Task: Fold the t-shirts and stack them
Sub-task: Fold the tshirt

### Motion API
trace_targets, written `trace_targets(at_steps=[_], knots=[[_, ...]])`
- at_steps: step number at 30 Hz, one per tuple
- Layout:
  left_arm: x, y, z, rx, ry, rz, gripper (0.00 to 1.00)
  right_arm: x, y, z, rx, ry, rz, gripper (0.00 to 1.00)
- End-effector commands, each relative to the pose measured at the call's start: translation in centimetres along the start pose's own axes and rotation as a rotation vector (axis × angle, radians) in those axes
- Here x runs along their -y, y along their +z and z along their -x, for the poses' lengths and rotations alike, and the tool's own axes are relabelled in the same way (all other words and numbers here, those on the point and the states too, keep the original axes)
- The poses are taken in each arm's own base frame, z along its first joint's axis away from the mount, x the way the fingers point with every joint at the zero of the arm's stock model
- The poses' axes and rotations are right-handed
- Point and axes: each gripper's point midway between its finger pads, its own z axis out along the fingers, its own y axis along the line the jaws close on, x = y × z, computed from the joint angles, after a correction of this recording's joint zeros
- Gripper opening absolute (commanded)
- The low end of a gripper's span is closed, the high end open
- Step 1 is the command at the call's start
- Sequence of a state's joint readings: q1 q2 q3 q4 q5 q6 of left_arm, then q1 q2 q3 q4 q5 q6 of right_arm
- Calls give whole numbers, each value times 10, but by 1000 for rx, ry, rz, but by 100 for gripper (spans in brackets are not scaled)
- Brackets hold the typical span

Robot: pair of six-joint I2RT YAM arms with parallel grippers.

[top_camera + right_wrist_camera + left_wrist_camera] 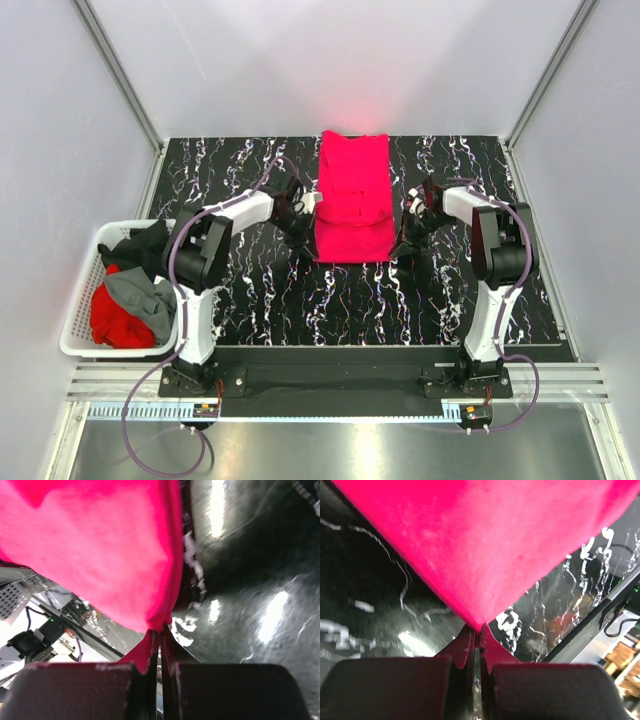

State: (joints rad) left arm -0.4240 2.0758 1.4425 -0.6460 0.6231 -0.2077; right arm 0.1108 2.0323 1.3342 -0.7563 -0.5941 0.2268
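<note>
Basket [78,322] of red, grey, black t-shirts [135,296]

pink shirt [495,540] beyond frame edges

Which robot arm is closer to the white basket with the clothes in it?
Left. The left gripper pinches the pink t-shirt on the side facing the basket; the right gripper pinches its opposite edge, farther away.

Black white-veined table [260,300] w/ crimson-pink t-shirt [352,200] part-folded at ctr-rear; white basket [80,300] at L edge.
</note>
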Motion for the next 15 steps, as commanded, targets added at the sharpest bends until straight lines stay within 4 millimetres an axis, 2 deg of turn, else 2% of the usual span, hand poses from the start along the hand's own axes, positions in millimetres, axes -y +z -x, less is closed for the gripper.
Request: trace_targets(at_steps=[1,3,5,9,11,15], knots=[[29,-42,15,104,123,8,0,-31,-34,-1,74,-44,83,0],[39,-58,22,148,165,14,0,-38,-48,-9,94,-50,101,0],[51,-75,27,185,208,18,0,-38,-53,-20,90,-40,113,0],[66,-95,30,230,263,21,0,-51,-77,-40,133,-52,142,0],[73,-103,27,242,282,20,0,-53,-84,-48,144,-51,150,0],[83,-105,15,236,314,13,0,-64,-102,-59,190,-70,176,0]])
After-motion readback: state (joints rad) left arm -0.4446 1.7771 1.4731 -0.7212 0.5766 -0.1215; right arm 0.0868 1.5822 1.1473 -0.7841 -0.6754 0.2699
